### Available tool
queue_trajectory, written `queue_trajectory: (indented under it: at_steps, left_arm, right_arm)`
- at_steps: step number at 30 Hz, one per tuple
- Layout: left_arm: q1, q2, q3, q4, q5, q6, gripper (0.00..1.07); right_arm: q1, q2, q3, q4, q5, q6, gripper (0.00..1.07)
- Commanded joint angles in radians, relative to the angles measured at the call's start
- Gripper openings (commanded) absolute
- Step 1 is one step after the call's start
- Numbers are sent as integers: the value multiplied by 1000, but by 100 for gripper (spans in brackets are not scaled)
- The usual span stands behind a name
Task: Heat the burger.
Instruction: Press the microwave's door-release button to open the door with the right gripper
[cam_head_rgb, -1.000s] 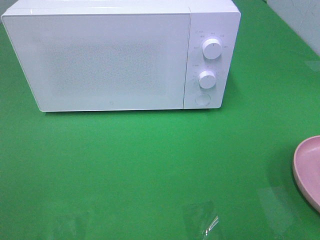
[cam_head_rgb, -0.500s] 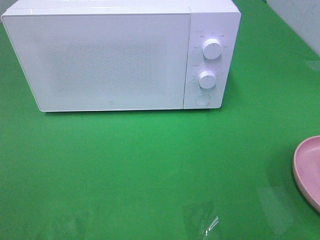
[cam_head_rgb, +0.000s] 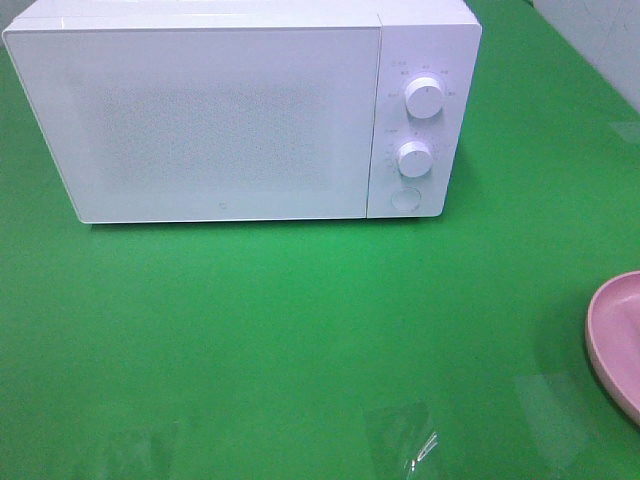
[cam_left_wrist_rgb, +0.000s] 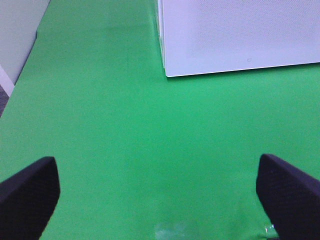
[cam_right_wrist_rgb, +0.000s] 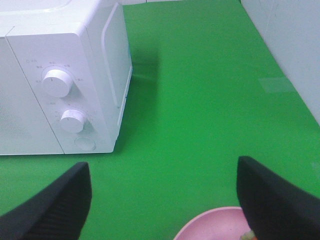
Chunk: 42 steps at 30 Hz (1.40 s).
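The microwave (cam_head_rgb: 200, 120) stands at the back of the green surface (cam_head_rgb: 300, 330) with its door (cam_head_rgb: 200, 150) shut, so nothing can go in yet; I take the step in hand to be getting that door open, most likely by the round button (cam_head_rgb: 404, 199) below the two knobs (cam_head_rgb: 424, 97). Neither arm shows from the high camera.

The left hand (cam_left_wrist_rgb: 156, 170) hangs over bare green in front of the door's near corner, fingers spread wide and holding nothing; the right hand (cam_right_wrist_rgb: 163, 170) is also spread and empty, held well above the green and short of the pink plate (cam_right_wrist_rgb: 210, 225) at the right edge of the surface.

The burger (cam_right_wrist_rgb: 248, 233) is hard to make out; a sliver of yellow and green peeks from behind one right finger on the plate, and that is probably it, though I would not swear to it.

To do this well, I would send the right hand to the button, as it sits nearer that side; press squarely with one fingertip and not the knobs just above; keep the left hand clear of the door's swing, since the hinge looks to be on its side. Only with the door wide should the right hand drop onto the burger, gripping across the bun halves gently enough not to squeeze out the layers.
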Motion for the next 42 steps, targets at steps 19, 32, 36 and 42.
queue_trajectory:
  at_steps: [19, 32, 36, 42]
  left_arm:
    - [-5, -17, 1, -5, 4, 0, 100]
    - [-5, -17, 1, -5, 4, 0, 100]
    - [-5, -17, 1, -5, 4, 0, 100]
    - [-5, -17, 1, -5, 4, 0, 100]
  right_arm:
    - [-3, 326, 1, -6, -336, 15, 76]
    - [1, 537, 1, -5, -663, 7, 76]
    - [1, 585, 1, -5, -736, -24, 76]
    - [11, 648, 21, 43, -860, -124, 76]
